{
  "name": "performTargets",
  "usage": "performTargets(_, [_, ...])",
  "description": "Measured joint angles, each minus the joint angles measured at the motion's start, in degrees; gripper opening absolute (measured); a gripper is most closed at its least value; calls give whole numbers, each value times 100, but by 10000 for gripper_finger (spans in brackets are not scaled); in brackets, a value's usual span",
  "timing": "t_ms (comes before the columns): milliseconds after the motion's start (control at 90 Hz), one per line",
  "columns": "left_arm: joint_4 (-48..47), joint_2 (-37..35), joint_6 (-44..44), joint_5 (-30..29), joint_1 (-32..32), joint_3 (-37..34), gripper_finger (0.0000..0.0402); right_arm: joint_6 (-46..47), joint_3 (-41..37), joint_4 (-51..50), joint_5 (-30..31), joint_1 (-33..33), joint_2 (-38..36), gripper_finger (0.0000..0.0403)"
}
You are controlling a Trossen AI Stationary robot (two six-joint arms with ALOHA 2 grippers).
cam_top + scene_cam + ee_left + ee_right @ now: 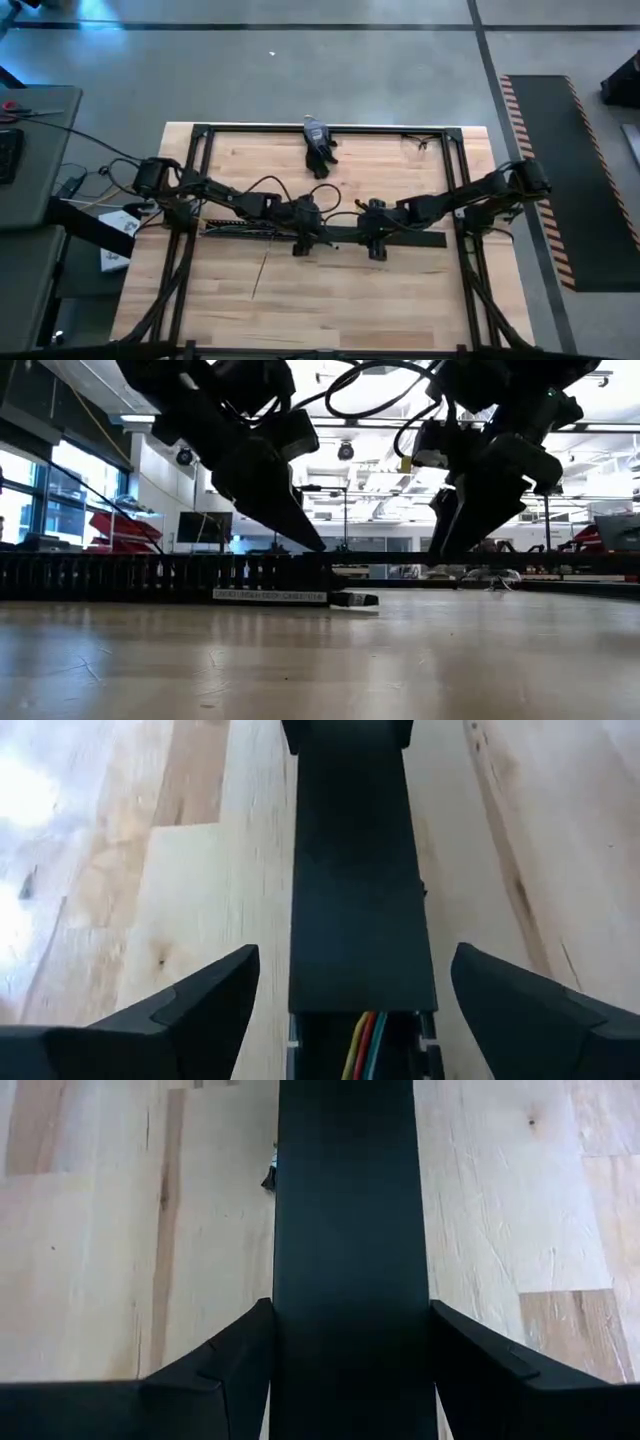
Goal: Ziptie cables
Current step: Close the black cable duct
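The counter (330,300) is a pale wooden top inside a black frame, standing on a grey floor, and the low view shows a bright workshop with ceiling lights behind it.

You have both arms meeting over the middle of the counter, above the long black duct (240,229) and its flat lid strip (410,238), which together lie across the counter. Your left claw (350,1020) is open, with a finger on each side of the duct and not touching it. Just at the lid's end the cables (365,1045) are visible as yellow, red and green strands lying inside the duct channel. Your right claw (350,1370) straddles the lid strip; its fingers lie right against both edges, so I judge it is closed on the lid.

The risk, I think, is this: if you slide or press the lid now, its edge could pinch the strands, or the duct could turn on the smooth wood because nothing fixes it. The two claws are also near each other, so a long stroke could bring them together.

There is free wood in front of the duct toward the near edge. A grey-and-black glove (318,150) lies at the far rail, well apart.
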Motion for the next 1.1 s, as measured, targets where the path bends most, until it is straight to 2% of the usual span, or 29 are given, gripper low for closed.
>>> performTargets(289, [6,164,-48,-45,0,-4,302,6,-4,5,-16,0,0,204])
performTargets(744, [-10,164,-169,-75,-2,-4,213,4,-4,-14,-14,0,-2,204])
performTargets(967, [-119,160,-257,-121,-4,2,209,1,-7,-2,87,0,-4,279])
performTargets(1100, [-275,149,-257,-189,-4,9,209,-3,101,-203,93,0,-50,294])
